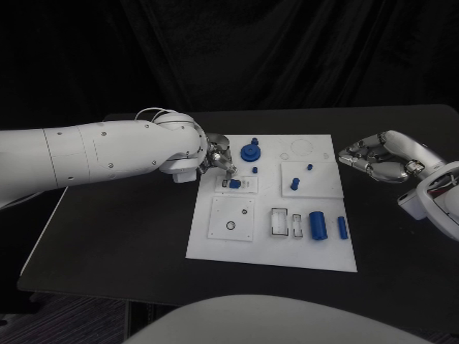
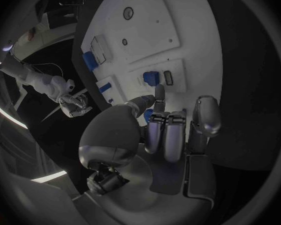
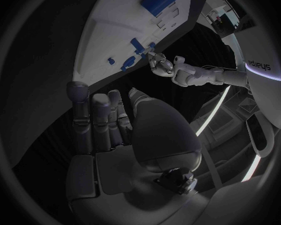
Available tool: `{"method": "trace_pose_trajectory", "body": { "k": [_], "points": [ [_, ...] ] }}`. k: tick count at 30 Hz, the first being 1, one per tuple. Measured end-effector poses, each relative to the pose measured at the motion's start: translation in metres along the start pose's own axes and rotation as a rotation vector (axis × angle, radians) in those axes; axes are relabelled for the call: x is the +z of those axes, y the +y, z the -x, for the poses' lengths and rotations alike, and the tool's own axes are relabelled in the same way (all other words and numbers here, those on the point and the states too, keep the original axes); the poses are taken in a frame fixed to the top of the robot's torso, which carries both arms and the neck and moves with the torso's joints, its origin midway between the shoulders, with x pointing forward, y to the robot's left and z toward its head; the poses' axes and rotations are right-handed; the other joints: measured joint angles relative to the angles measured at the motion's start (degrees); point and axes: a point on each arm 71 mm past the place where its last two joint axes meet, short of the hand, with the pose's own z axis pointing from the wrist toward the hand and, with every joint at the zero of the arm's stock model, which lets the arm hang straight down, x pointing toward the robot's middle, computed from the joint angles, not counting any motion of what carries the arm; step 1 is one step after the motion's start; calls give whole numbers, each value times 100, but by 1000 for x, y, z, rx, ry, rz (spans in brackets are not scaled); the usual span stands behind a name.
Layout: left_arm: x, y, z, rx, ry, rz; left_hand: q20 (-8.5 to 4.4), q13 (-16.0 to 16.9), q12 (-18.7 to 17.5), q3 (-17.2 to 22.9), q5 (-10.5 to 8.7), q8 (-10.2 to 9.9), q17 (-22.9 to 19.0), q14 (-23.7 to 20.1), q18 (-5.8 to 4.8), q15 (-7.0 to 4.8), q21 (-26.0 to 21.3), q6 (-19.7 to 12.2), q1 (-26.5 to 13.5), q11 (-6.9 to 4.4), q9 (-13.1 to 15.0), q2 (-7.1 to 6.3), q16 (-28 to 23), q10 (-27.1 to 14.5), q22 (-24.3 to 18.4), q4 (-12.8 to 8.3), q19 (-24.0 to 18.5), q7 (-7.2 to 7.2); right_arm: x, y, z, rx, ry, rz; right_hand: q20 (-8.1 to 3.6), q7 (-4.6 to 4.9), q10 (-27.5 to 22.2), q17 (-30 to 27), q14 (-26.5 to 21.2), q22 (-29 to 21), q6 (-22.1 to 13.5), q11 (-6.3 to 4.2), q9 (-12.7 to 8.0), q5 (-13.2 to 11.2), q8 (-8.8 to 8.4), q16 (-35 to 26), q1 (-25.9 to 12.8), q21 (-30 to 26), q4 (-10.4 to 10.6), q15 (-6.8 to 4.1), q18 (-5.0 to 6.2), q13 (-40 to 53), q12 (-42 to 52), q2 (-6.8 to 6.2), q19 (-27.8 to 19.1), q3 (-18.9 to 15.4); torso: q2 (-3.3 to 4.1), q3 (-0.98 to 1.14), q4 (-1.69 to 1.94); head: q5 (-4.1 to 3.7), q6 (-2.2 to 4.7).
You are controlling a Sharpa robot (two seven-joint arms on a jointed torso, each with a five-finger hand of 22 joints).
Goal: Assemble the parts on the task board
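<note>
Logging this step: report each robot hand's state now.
Left robot hand: nearly closed above a small blue part, empty.
Right robot hand: curled, empty.

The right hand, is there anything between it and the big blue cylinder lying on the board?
Nothing visible. The right hand hovers off the task board's right edge, and bare board lies between it and the blue cylinder.

The left hand (image 1: 219,159) hangs over the task board (image 1: 271,251) at its ten o'clock corner, crowding the round blue part (image 1: 251,152) beside it. The right hand (image 1: 379,159) sits off the three o'clock edge. Between them the board's six o'clock stretch lies open, past the blue cylinder (image 1: 318,224).
</note>
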Motion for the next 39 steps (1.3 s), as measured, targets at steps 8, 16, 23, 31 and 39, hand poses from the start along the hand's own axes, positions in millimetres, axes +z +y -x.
{"method": "trace_pose_trajectory", "body": {
  "k": [8,16,23,31,39],
  "points": [
    [0,0,0,14,2,-1,0,0,0,0,0,0,0,0,1,0,0,0,0,0,5,0,0,0,0,0,0,0,0,-1,0,0,1,-3,0,0,0,0,0,0,0,0,0,0,0,0,0,0,-5,0,0,1,0,0,0,5,1,1,-1,-1,0],
    [-1,-1,-1,20,5,-9,0,0,0,6,-40,0,0,0,0,0,0,0,-2,0,5,-2,0,0,-1,13,0,0,-1,-1,-1,1,4,-4,0,0,0,0,0,0,0,0,1,0,0,0,0,0,-5,0,0,1,0,0,0,5,-3,3,-2,-1,0],
    [-6,5,2,-6,-36,-36,20,0,0,-209,-557,-98,0,0,0,0,-37,-229,-148,45,9,-25,0,3,-1,336,-20,86,-2,-2,-1,1,3,-7,0,0,0,-6,0,0,0,0,-4,0,0,0,31,-33,-5,0,0,-18,0,-31,0,5,-3,2,-3,-21,0],
    [-21,18,10,-68,-154,-132,124,0,0,-401,-361,154,0,-7,0,98,-37,-914,181,150,428,-56,0,5,-1,407,43,213,-3,12,-5,10,0,26,0,0,-22,-5,0,0,0,21,-37,335,-27,0,434,-33,-187,0,0,-50,-38,-158,0,187,0,0,-3,-52,0],
    [-35,24,11,-100,-209,-212,226,0,0,-552,-342,535,0,1,0,187,-8,-1609,594,238,843,-35,0,4,-1,411,145,336,15,53,-13,-82,10,110,-26,42,566,358,296,0,-230,-8,-128,399,-206,349,540,462,-273,-38,0,422,301,-411,203,164,-4,-8,-9,-43,0]
  ]
}}
